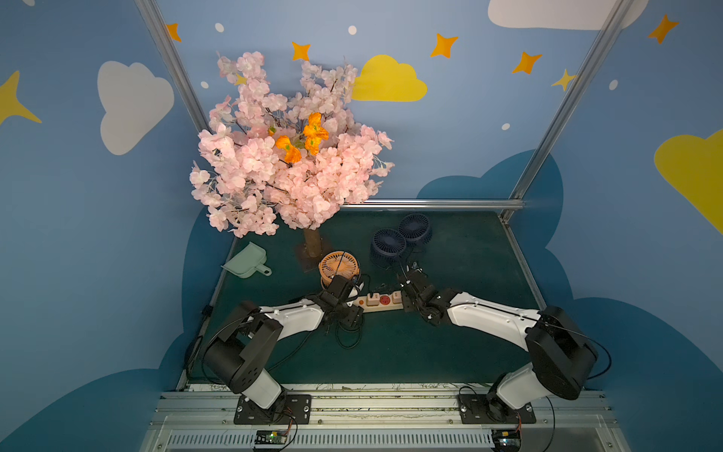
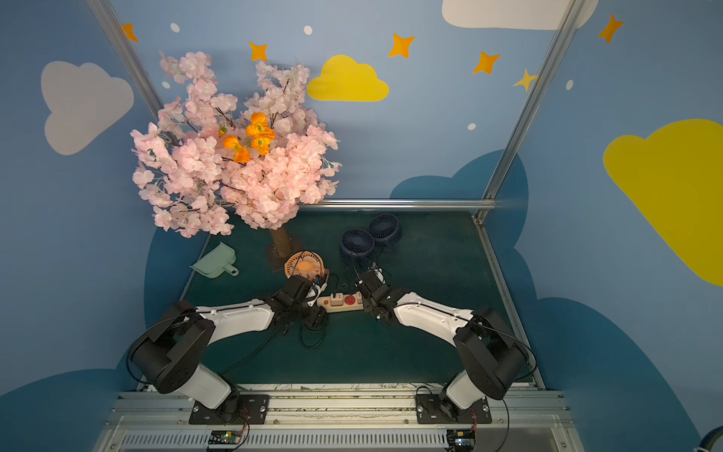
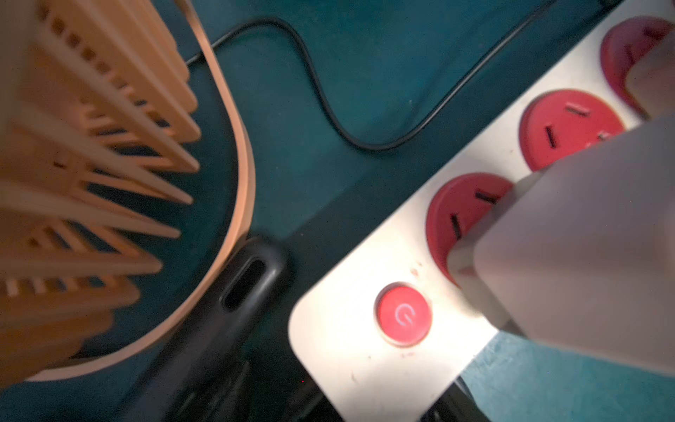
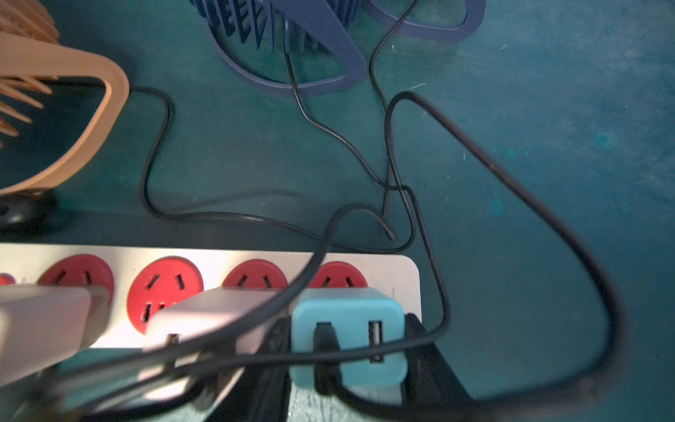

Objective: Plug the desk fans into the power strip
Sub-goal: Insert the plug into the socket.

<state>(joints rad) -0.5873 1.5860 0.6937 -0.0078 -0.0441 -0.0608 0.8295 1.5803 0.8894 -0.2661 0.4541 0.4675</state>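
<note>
Power strip [image 1: 380, 302] flat on the green surface [image 1: 450, 352]. Right tool [image 4: 347, 341] closed on a blue plug [image 4: 347, 310] at its last socket. Left tool [image 1: 354, 290] by its button end; open or closed, cannot tell. Orange fan [image 1: 339, 266] just behind, blue fans [image 1: 388, 244] farther back, black cords [image 4: 157, 153] tangled between. Open room in front. Power sign on button [image 3: 403, 315].

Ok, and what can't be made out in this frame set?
1. Power strip ends: in both top views the arms' wrists cover them.
2. White adapter prongs: left wrist view, its own blurred body hides the socket beneath.
3. Left jaws: a finger shows there on each side of the strip's button end; whether they grip it is unclear.
4. Where the black cords lead: tangled in the right wrist view, too thin from above.
</note>
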